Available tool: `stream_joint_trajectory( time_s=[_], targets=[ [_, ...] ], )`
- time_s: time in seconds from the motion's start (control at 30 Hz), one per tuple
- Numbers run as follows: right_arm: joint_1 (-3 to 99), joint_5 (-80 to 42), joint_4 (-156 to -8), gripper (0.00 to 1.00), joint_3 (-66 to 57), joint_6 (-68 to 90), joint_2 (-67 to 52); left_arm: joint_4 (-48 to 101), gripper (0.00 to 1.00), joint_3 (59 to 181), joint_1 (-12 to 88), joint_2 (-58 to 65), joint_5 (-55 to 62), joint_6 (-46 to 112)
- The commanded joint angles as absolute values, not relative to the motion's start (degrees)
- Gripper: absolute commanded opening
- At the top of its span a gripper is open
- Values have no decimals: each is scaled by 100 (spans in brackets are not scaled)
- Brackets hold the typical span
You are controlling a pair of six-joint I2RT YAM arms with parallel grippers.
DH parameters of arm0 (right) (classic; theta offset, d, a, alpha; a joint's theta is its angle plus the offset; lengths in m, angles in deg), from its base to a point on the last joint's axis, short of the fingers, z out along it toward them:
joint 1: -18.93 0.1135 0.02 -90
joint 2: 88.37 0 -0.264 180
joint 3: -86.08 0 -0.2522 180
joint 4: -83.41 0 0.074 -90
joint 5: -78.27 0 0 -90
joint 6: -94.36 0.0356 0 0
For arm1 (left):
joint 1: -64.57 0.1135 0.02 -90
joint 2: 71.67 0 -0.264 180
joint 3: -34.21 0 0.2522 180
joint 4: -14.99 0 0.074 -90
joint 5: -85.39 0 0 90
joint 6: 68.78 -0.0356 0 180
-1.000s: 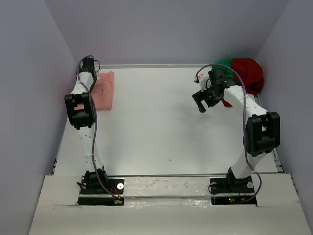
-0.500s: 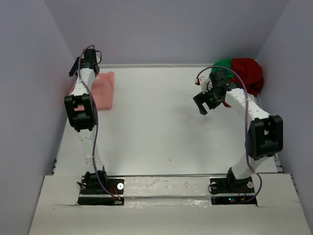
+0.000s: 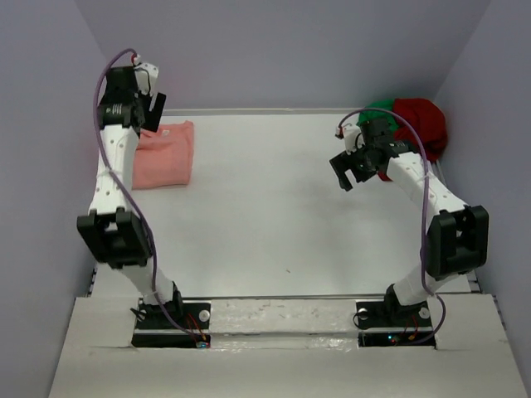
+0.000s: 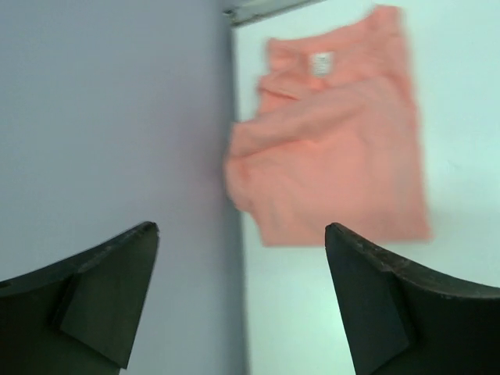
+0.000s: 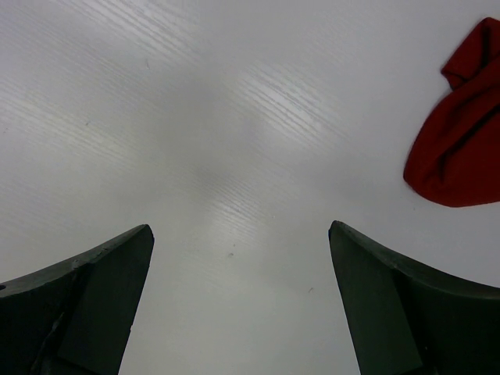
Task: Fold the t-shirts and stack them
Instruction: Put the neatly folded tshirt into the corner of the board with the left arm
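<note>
Table [image 3: 274, 207] (white, lilac-walled), pink t-shirt [image 3: 166, 157]

The white left arm [image 3: 112, 166], black at its joints and trailed by a purple cable, rises from its base with the elbow jutting left; it reaches far and high. Its black two-finger left hand [image 3: 152, 106] points downward, fingers [image 4: 109, 281] spread wide, nothing between them. The matching white right arm [image 3: 415, 178] bends at a black elbow on the right and stretches forward and inward; its black right hand [image 3: 348, 170] tilts downward, fingers [image 5: 391, 305] likewise wide apart and empty.
</note>
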State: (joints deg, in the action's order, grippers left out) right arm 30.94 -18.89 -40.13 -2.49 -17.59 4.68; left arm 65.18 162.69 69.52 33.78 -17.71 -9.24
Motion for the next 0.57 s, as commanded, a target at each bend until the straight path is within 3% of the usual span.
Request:
stream_joint_trajectory(
  time_s=[0.0,0.13,0.2,0.43,0.53],
  targets=[
    [3062,-1684,-4345,100,-386,-1392,-127,6147,99,14067,6932,1423,741,-235],
    [3062,-1096,-4380,100,-912,-1128,-504,5022,99,11624,6915,305,1569,3],
    [3062,-936,-4389,100,-1133,-1119,-706,4660,99,11128,6914,-38,1631,-5],
    [2922,-865,-4591,100,-1880,-882,-1682,4554,99,10563,6914,-488,1420,-76],
    [2518,-1419,-4775,100,-2091,-812,-2112,4493,99,10362,6923,-593,1429,-32]
  ],
)
